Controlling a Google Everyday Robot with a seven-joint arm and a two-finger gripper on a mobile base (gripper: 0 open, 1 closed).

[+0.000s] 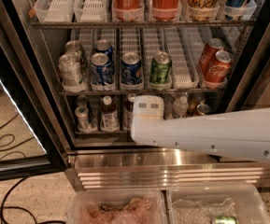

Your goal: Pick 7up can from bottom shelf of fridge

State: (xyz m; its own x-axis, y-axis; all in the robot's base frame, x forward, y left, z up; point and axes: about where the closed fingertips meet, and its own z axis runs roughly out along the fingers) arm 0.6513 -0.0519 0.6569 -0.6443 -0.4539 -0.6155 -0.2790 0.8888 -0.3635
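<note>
Pale silver with a faint green cast, the 7up can (83,117) stands at the left end of the bottom shelf (97,132), at the front of its lane. Another small can sits close behind it, and a small dark bottle (109,115) stands just beside it on its right.

The gripper (147,107) is at the middle of that shelf's opening, well to the right of the can, with the bottle between them. The white wrist block hides its business end, so I cannot tell whether it is wide or closed.

As I judge it, the main risk is alignment. Pushing straight in from here would meet bottles, not the can. Sliding sideways inside the shelf could topple the dark bottle into the can or shove the can back down its lane. Headroom looks tight under the middle rack holding the Pepsi cans (102,69), so lifting too early could jam the wrist there inside the fridge (162,164).
</note>
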